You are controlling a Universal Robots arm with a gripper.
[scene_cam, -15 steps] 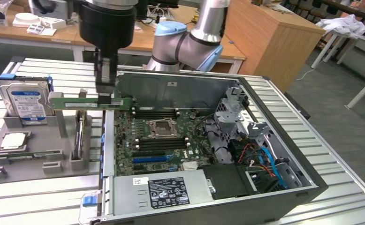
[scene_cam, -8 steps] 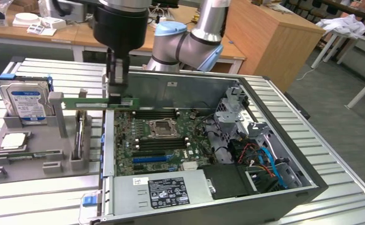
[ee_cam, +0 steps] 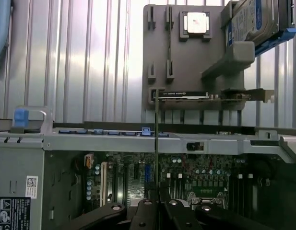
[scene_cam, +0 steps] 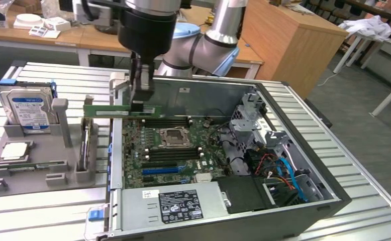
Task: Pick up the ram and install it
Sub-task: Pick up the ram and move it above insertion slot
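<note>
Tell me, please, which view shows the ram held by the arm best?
The exterior view: the ram shows its long green face, horizontal over the computer case's edge. The wrist view sees the ram edge-on, as a thin dark line.

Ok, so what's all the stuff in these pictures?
table: one, silver, under everything
computer case: one, dark grey, open, on the table
motherboard: one, green, inside the computer case
holder: one, grey, on the table, exterior view's left
hard drive: one, silver with blue label, standing in the holder
CPU chip: one, silver, flat on the holder
spare ram: one, green, lying in the holder
ram: one, green, held over the computer case
arm: one, silver, above the computer case
end effector: one, black, shut on the ram
</note>
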